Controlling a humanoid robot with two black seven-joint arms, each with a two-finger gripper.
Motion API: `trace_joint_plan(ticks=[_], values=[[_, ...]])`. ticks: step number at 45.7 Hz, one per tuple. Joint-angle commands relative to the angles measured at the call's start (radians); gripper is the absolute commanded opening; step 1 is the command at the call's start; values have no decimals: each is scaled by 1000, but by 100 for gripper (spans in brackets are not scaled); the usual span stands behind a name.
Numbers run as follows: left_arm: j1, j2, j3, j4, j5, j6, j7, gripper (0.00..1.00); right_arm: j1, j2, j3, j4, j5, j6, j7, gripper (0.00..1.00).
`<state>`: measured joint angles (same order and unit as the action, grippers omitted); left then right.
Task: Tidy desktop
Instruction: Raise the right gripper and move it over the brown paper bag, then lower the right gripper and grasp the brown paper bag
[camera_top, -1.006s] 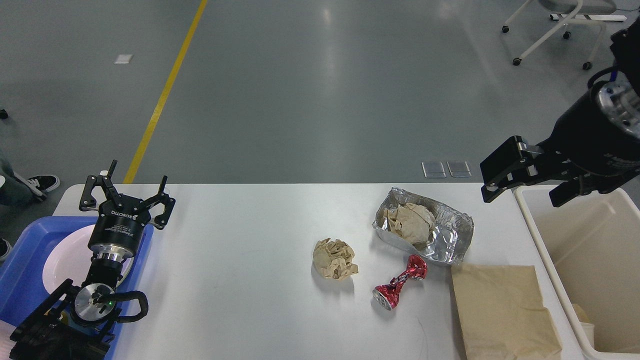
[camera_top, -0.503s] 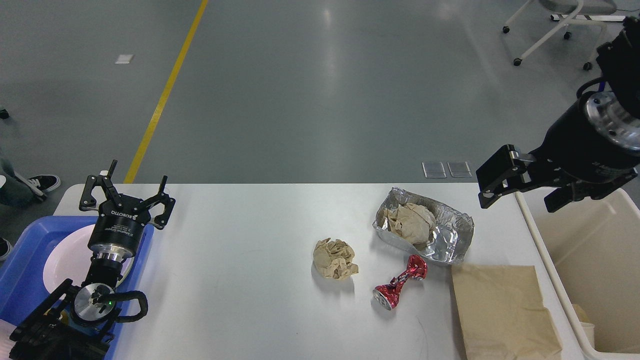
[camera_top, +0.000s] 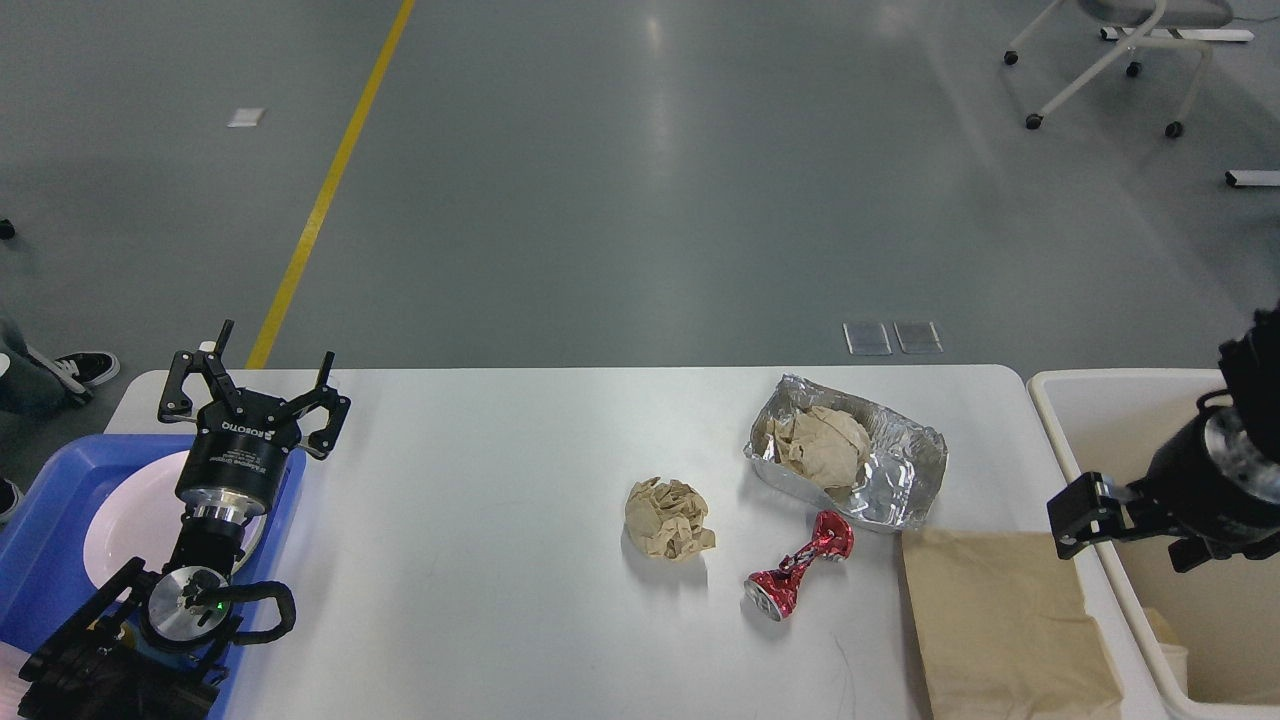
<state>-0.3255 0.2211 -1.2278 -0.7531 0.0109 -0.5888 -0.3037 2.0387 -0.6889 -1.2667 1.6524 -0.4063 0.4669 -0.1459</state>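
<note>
1. The desktop (camera_top: 480, 480) is the white tabletop filling the near view, litter on its right half.
2. Cream bin (camera_top: 1140, 420) sits off the right edge; blue tray (camera_top: 60, 480) at the left edge.
3. Brown paper bag (camera_top: 1000, 620) lies at the near right corner, likely the nearest pick.
4. Foil tray (camera_top: 900, 470), crumpled paper ball (camera_top: 668, 517) and crushed red can (camera_top: 798, 566) follow; pinch each at its middle.
5. Right gripper (camera_top: 1135, 530): jaws spread, empty, over the bin's rim. Left gripper (camera_top: 252, 385): jaws spread, empty.

Bright, even overhead light; soft glare streaks on floor (camera_top: 655, 120) at top center; short shadows; sharp focus.
</note>
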Motion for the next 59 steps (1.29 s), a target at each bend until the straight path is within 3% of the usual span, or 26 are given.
trace_joint_plan(ticks=[1, 8, 22, 34, 36, 43, 46, 50, 54, 59], values=[[0, 0, 1, 0, 0, 1, 0, 96, -162, -7, 15, -69, -19, -74, 0, 95], [0, 0, 1, 0, 0, 0, 0, 96, -347, -6, 98, -151, -19, -175, 0, 95], [0, 0, 1, 0, 0, 1, 0, 96, -684, 29, 297, -387, -20, -183, 11, 95], [0, 0, 1, 0, 0, 0, 0, 96, -776, 86, 328, -436, -19, -200, 11, 94], [0, 0, 1, 0, 0, 0, 0, 96, -779, 89, 328, -436, -17, -217, 11, 88], [0, 0, 1, 0, 0, 0, 0, 96, -784, 91, 328, -433, -13, -243, 11, 49], [0, 0, 1, 0, 0, 1, 0, 96, -790, 95, 328, -433, -11, -244, 9, 28], [0, 0, 1, 0, 0, 1, 0, 96, -805, 111, 328, -433, -8, -252, 9, 10], [0, 0, 1, 0, 0, 1, 0, 96, -816, 123, 328, -433, -3, -264, 8, 0], [0, 0, 1, 0, 0, 0, 0, 96, -827, 121, 328, -427, 0, -298, 5, 0]])
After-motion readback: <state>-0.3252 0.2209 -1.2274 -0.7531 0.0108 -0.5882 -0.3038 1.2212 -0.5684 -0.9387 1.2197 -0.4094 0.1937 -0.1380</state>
